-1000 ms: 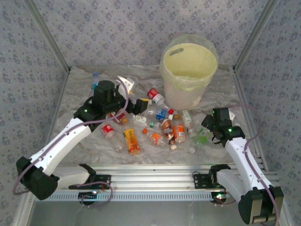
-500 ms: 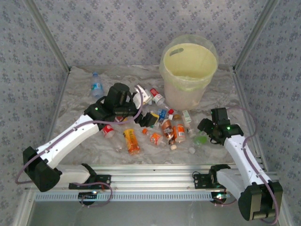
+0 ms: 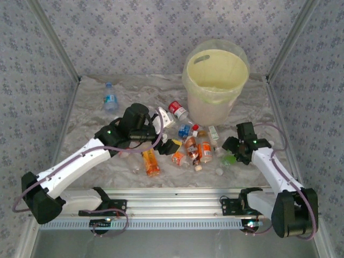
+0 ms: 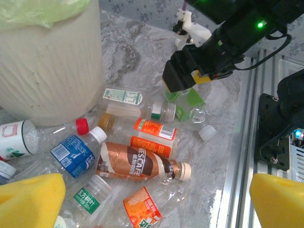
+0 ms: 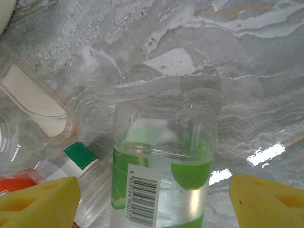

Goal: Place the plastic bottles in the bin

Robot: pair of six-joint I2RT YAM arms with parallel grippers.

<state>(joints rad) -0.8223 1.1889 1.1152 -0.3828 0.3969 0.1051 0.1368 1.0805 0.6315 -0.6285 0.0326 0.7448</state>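
- Tabletop (image 3: 134, 88): grey marbled sheet.
- Bin (image 3: 216, 80): at far edge, right of centre; pale yellow, bag liner. Left wrist view gives you its ribbed wall.
- Left end effector (image 3: 167, 144): released, yellow pads (image 4: 28, 199) spread above plastic bottles (image 3: 188, 145) heaped mid-tabletop.
- Right end effector (image 3: 232, 150): released, straddling green-label bottle (image 5: 161, 183) without touching; barcode visible, digits sideways but mostly legible.
- Brown-label bottle (image 4: 135, 164): reads "NESCAFE" in left wrist view, unreadable from top.
- Blue-label bottle (image 3: 109, 97): alone near far left corner.

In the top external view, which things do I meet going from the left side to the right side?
Clear plastic bottle with blue label → clear bottle with orange label → round pale-yellow plastic bin.
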